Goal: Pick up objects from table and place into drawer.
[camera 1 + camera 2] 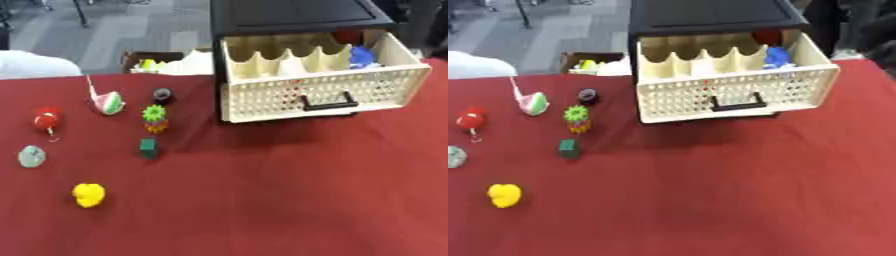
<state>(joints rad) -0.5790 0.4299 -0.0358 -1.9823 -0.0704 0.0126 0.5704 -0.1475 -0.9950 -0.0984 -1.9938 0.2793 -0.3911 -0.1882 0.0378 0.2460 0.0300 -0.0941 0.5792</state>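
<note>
While neither hand shows in either view, so their state cannot be told, the small objects, from red ball (45, 119) and yellow toy (88, 195) to green block (149, 148), lie at frame left on the red tablecloth (289, 200), well apart from the open drawer (319, 95) at upper right, grey floor behind.

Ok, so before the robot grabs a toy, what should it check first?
1. Drawer pulled open: ok.
2. Room left inside the drawer: ok, only a blue thing and a red thing show at its right end.
3. Toys still on the red table: ok, the yellow toy, green block and red toy lie apart from each other.
4. Path from toys to drawer: ok, nothing stands between.
5. Hands ready: cannot tell, neither hand shows in either view.
</note>
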